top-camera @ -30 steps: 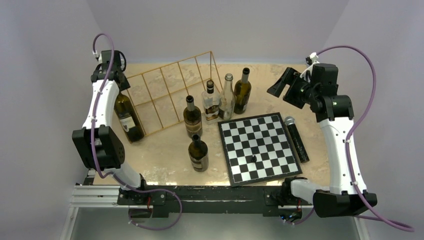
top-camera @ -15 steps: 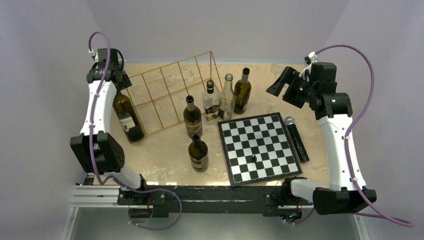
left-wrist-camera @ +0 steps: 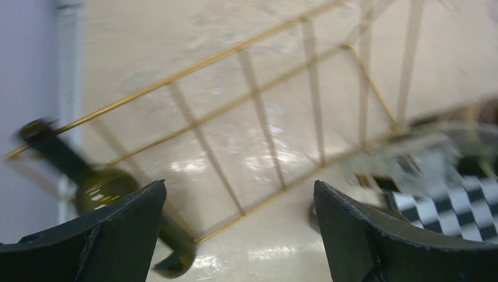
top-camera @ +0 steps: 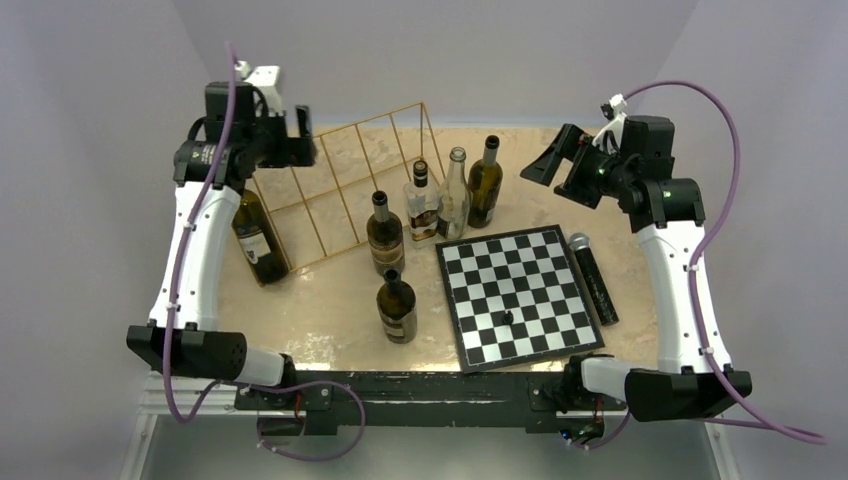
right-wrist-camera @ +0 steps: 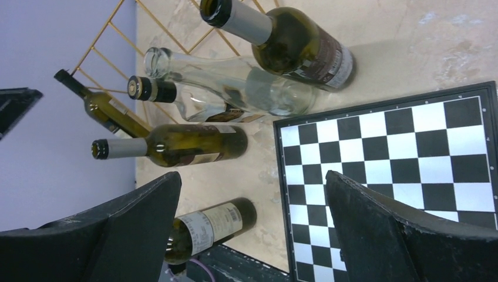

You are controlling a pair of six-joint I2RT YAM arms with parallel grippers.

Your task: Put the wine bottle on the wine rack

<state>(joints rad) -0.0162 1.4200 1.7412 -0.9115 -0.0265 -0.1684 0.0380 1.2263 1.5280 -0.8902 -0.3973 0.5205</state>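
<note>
Standing tall from its near-left base, the left arm has its elbow high and its wrist bent toward the right, so the left gripper (top-camera: 293,140) hangs over the far-left corner of the wine rack (top-camera: 345,185). Its fingers are spread wide with nothing between them. The right arm climbs from the near right and folds leftward at the top. The right gripper (top-camera: 552,155) is in the air by the far right edge of the table (top-camera: 320,300), its fingers likewise parted and empty.

A purple cable (top-camera: 725,180) loops along each white-and-black arm. The rack is thin gold wire, a row of narrow rectangular slots propped at a slant on the marbled beige tabletop. The wine bottle (top-camera: 255,235) is dark green glass with a pale label. It lies tilted at the rack's left end, neck toward the far edge; whether it sits in the end slot or only leans on the frame I cannot tell.

Five upright bottles (top-camera: 385,235) stand between rack and chessboard (top-camera: 515,297), among them a clear glass bottle (top-camera: 456,195). The board is flat and glossy, and a dark cylinder (top-camera: 592,278) with a grey end lies just beside its right edge.

From overhead the left arm hides the bottle's neck. The left wrist view, though blurred, shows that neck crossing a gold wire. The right wrist view shows the bottles' open mouths and labels.
</note>
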